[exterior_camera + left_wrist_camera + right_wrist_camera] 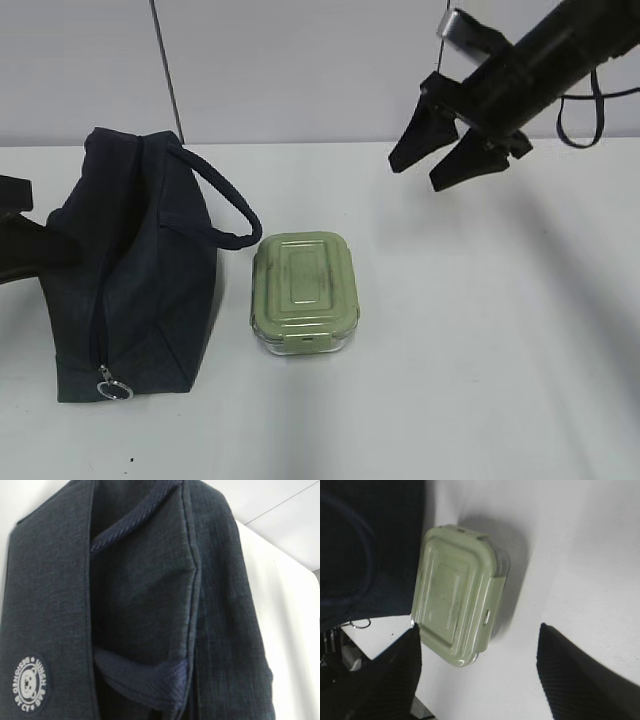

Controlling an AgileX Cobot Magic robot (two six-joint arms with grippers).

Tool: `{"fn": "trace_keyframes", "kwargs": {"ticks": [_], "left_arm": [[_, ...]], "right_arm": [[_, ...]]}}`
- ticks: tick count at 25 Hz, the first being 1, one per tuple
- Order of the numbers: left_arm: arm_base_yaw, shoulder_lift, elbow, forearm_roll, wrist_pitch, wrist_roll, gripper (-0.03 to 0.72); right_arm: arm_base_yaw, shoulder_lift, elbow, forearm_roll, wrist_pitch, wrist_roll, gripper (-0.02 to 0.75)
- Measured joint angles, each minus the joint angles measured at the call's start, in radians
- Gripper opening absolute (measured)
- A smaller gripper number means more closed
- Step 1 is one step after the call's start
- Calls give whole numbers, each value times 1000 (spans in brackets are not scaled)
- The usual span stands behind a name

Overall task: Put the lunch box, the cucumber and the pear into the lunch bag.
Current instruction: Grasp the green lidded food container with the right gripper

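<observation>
The lunch box (305, 293) lies flat on the white table (480, 350), its long axis running from the near edge toward the back wall in the exterior view, one short end with its side clip facing the camera and the other pointing away. It is a small rounded rectangle with a pale sage-green ribbed lid, darker smudges on the raised panel, and a clear base showing below the lid rim at the front. In the right wrist view the same box (457, 597) sits slantwise, a clip on its right-hand long edge, close beside dark fabric. The lunch bag (130, 270) stands just to the left of the box, a boxy dark navy shape whose long side runs front to back; its zipper descends the near face to a silver ring pull (112, 386) resting near the table, and its padded handle (225, 205) loops out toward the box, the loop's end hanging close over the lid's far corner. The left wrist view is filled with the bag's navy cloth (150, 605), with a round embroidered badge (27, 682) at lower left. The right gripper (432, 158) hangs above the table behind and to the right of the box, jaws spread apart and empty. The left gripper is clenched against the bag's left side, though what it pinches cannot be made out.
</observation>
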State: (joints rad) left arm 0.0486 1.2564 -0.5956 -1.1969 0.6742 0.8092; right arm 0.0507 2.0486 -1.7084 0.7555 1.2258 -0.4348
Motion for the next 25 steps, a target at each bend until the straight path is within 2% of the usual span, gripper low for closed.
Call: {"fn": "trace_keyframes", "kwargs": {"ticks": [9, 12, 19, 25], "left_arm": [[0, 0, 0, 0, 1, 0, -18], [0, 0, 0, 0, 1, 0, -18], [0, 0, 0, 0, 1, 0, -18], [0, 0, 0, 0, 4, 0, -18]], "right_arm": [[-38, -24, 387, 359, -25, -398, 553], [-56, -26, 475, 437, -39, -512, 542], [-59, -14, 533, 482, -49, -654, 509], [-59, -14, 533, 520, -51, -680, 503]]}}
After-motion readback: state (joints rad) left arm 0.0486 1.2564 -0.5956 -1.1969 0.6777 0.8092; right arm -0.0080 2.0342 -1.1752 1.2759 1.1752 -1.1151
